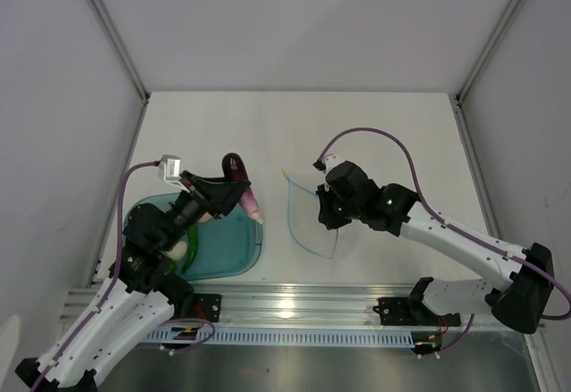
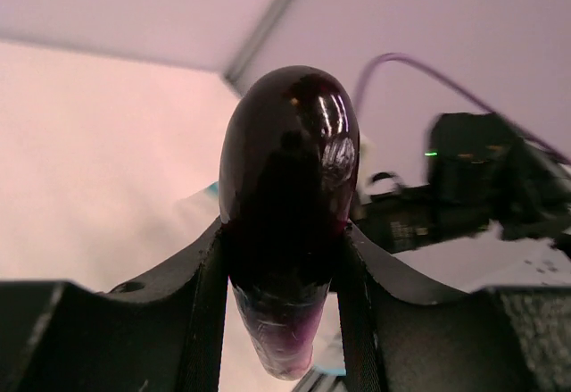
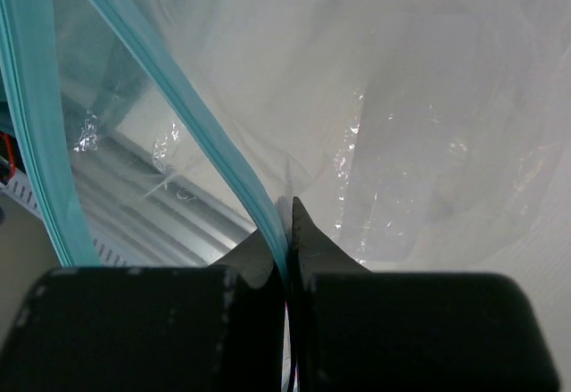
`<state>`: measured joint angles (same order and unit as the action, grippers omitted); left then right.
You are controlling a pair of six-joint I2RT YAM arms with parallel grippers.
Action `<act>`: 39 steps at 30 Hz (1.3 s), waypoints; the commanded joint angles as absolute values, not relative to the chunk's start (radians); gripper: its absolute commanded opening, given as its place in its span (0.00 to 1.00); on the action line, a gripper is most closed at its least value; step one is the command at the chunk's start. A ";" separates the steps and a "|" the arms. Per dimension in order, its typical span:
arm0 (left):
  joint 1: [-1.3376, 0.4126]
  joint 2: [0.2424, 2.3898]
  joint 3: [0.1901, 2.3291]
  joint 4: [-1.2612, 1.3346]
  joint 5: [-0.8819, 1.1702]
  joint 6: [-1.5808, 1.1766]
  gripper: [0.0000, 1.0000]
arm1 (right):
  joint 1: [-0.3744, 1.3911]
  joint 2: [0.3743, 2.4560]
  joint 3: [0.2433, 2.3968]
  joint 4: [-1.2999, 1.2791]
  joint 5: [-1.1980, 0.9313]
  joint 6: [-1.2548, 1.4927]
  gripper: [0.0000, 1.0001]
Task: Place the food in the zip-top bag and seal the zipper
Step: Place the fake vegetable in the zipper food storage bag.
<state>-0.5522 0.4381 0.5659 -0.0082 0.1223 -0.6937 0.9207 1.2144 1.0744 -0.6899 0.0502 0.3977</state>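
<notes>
White table [image 1: 357,124] overhead; only right wrist shows fingers [image 3: 317,249] pinching zipper [image 3: 205,124].

The eggplant [image 1: 235,168] is glossy, dark purple at its rounded end and pale violet at the narrow end. It is gripped across its middle by the left pincer [image 1: 230,194] and held off the tabletop [image 1: 294,133], above the far edge of the teal tray [image 1: 243,251]. The bag [image 1: 312,218] is clear, crinkled film, limp, with its mouth gaping. The zipper strip [image 3: 207,137] is light blue. One side of it is pinched in the right pincer [image 3: 287,231], and the other side [image 3: 36,115] stands apart from it.
</notes>
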 commanded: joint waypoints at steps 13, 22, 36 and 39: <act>-0.841 0.782 0.627 0.629 0.170 -0.480 0.01 | 0.896 1.246 1.138 -0.627 -0.169 0.515 0.00; -0.877 0.914 0.574 0.752 0.156 -0.479 0.01 | 0.844 1.236 1.161 -0.598 -0.287 0.549 0.00; -0.919 0.943 0.531 0.657 0.032 -0.459 0.01 | 0.790 1.203 1.186 -0.604 -0.288 0.551 0.00; -0.930 0.957 0.525 0.611 0.015 -0.454 0.05 | 0.792 1.192 1.198 -0.626 -0.253 0.529 0.00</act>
<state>-0.9142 0.9421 0.5156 0.6426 0.0502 -0.4881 0.7944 1.2320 1.1427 -0.6167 -0.2859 0.5476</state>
